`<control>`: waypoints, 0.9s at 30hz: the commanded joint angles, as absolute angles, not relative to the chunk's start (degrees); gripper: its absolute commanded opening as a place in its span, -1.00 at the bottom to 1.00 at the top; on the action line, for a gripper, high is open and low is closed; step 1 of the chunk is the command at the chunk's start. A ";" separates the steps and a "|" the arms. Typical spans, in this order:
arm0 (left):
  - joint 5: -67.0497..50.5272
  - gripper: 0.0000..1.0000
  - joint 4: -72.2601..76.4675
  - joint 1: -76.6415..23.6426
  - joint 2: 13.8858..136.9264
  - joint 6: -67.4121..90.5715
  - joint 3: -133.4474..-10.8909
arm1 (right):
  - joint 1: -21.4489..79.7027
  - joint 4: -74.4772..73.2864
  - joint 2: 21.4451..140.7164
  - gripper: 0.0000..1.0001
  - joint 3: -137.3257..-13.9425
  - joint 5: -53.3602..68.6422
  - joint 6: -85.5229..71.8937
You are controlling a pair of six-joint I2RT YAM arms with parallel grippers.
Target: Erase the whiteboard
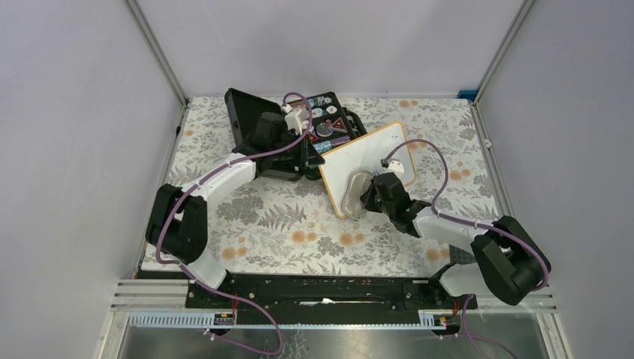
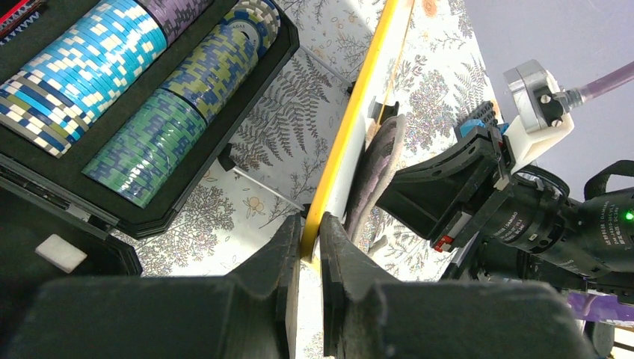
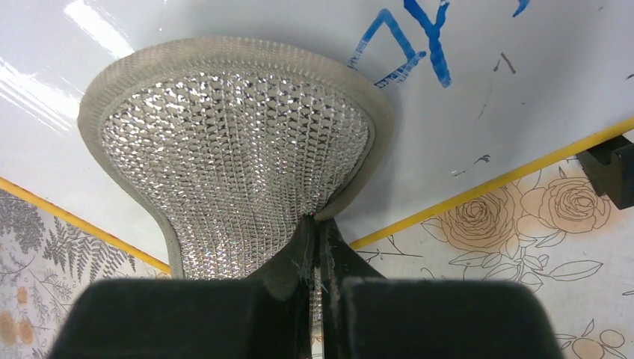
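Left arm, right arm extended inward; both jaws seemingly pinched tight.

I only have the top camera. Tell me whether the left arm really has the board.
Observer: Yes, the left wrist view shows the left gripper shut on the yellow edge of the whiteboard.
Operator: Now report what the right arm holds.
Observer: The right gripper is shut on a silvery mesh pad lying against the board.
Operator: Tell me what ink is left.
Observer: Blue marks sit just beyond the pad, uncovered.
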State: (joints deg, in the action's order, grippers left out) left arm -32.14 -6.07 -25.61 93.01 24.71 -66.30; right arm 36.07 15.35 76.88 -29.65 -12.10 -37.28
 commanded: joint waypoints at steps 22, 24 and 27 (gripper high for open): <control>-32.46 -1.00 -8.61 -26.10 92.23 24.47 -67.59 | 23.46 7.39 81.17 -1.00 -39.82 -15.00 -28.88; -32.93 -1.00 -8.53 -26.10 92.41 24.73 -67.74 | 21.88 7.38 80.87 -1.00 -37.68 -14.18 -28.69; -33.48 -1.00 -8.44 -26.06 92.51 24.96 -67.71 | 21.50 7.22 81.08 -1.00 -36.81 -13.91 -29.01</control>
State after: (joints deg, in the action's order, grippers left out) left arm -31.59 -6.07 -25.78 93.08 24.47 -66.30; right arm 22.76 10.26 79.88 -39.38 -9.98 -30.50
